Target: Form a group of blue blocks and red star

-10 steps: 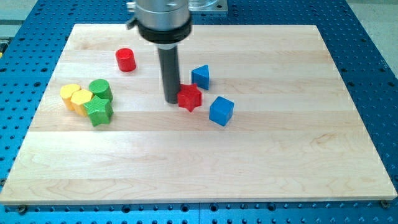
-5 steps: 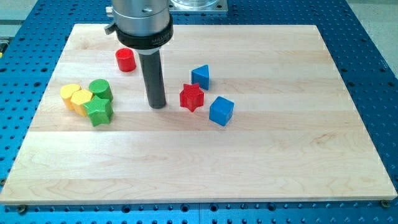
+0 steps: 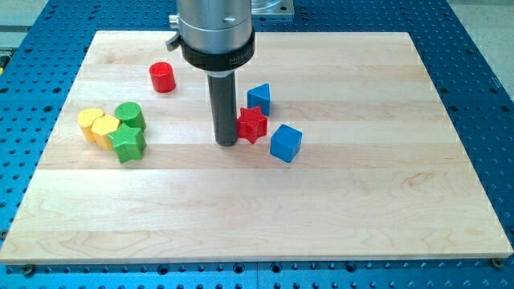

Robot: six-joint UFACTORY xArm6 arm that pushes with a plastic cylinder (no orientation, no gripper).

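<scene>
Touching, seemingly: my tip (image 3: 226, 143), red star (image 3: 252, 124) rightward.

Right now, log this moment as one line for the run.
my tip: touching red star block, its left | blue blocks: upper, lower cube, both near star | group: not closed

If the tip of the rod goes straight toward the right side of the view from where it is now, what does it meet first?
Most likely the red star-shaped block: my tip stands right at its left side, seemingly touching it. Beyond the star, lower right, sits the blue cube, though depth is hard to judge.
</scene>
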